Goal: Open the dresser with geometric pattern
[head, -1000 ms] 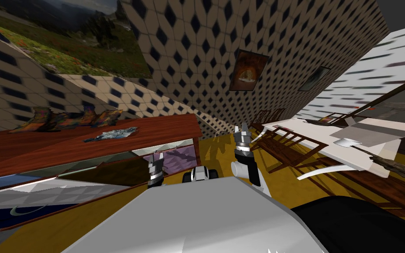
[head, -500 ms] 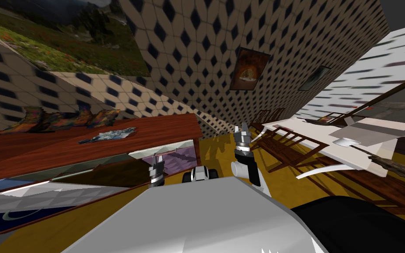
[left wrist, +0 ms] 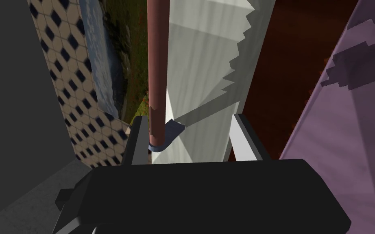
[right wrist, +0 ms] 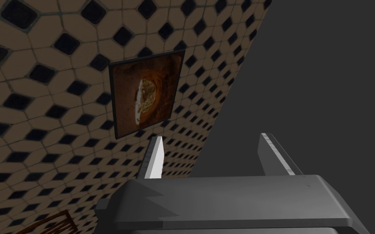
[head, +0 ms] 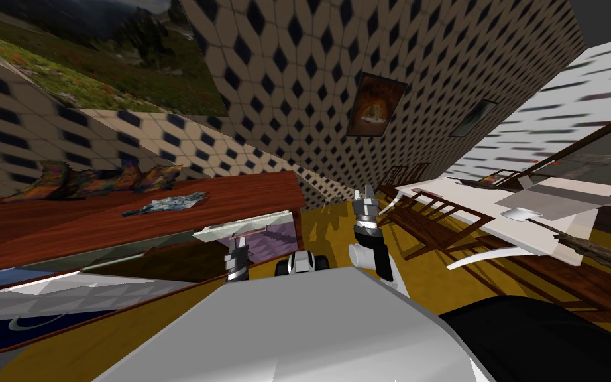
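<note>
The dresser has a red-brown top and white and coloured faceted fronts and stands to my left. Its upper right drawer front is pulled a little out, with a separate purple front below it. My left gripper reaches up to that front from below. In the left wrist view the left gripper is open at the white front, next to its long pinkish-red handle and a red-brown edge. My right gripper is raised to the right, away from the dresser, and its fingers stand open.
A lower dark blue front with a curved pale handle juts out at the bottom left. Colourful objects and a grey-blue item lie on the dresser top. A white table with brown chairs stands to the right, across yellow floor.
My left gripper has stayed at the drawer front. The front has come slightly further out. The right arm has not moved.
</note>
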`<state>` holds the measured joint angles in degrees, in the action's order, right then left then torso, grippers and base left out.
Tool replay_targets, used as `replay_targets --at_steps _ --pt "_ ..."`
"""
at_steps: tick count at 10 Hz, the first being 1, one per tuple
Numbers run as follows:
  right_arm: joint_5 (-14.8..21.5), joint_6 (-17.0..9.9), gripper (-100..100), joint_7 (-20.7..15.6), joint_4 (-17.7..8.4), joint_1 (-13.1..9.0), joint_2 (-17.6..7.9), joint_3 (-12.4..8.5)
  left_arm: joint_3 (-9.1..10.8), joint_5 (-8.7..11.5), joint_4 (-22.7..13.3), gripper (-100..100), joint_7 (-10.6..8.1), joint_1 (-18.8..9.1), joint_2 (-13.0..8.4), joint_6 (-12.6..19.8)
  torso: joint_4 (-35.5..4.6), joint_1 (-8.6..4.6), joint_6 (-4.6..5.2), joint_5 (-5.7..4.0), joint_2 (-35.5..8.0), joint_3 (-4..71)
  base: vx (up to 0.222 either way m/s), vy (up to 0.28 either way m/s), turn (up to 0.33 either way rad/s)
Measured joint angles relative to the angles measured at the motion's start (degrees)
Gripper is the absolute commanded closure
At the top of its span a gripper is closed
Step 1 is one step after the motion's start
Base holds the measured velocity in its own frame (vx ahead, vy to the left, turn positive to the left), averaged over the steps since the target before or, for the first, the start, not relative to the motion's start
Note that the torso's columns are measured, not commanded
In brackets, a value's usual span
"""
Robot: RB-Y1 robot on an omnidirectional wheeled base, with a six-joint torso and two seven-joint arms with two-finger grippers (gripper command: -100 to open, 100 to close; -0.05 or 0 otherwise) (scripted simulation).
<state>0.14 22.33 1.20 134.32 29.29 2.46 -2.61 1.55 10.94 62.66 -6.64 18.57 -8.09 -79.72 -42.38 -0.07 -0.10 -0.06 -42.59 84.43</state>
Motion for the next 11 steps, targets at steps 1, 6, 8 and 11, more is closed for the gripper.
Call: replay_targets --at_steps 1,6,8,11 --pt "0.0 0.0 0 0.0 0.0 -0.01 0.0 0.0 0.17 0.15 0.84 100 -0.29 -0.11 -0.45 1.3 -0.09 0.04 -0.03 -0.03 -0.22 -0.15 -0.17 -0.076 0.037" --pt "0.0 0.0 0 0.0 0.0 0.0 0.0 0.0 0.73 0.78 4.25 -100 -1.54 0.49 -2.21 6.77 -0.23 -0.14 0.04 -0.29 0.1 0.11 -0.117 -0.053 -0.023" --pt "0.0 0.0 0 0.0 0.0 -0.02 0.0 0.01 3.11 1.93 2.2 -100 -1.74 -1.7 -3.67 7.82 -0.01 -0.06 0.12 -0.01 0.02 -0.01 -0.196 -0.054 -0.317" --pt "0.0 0.0 0 0.0 0.0 -0.01 0.0 0.0 6.79 3.72 -0.73 -100 -1.76 -5.84 -5.9 10.66 0.14 0.11 0.11 0.07 0.48 0.26 -0.147 -0.055 -0.2"
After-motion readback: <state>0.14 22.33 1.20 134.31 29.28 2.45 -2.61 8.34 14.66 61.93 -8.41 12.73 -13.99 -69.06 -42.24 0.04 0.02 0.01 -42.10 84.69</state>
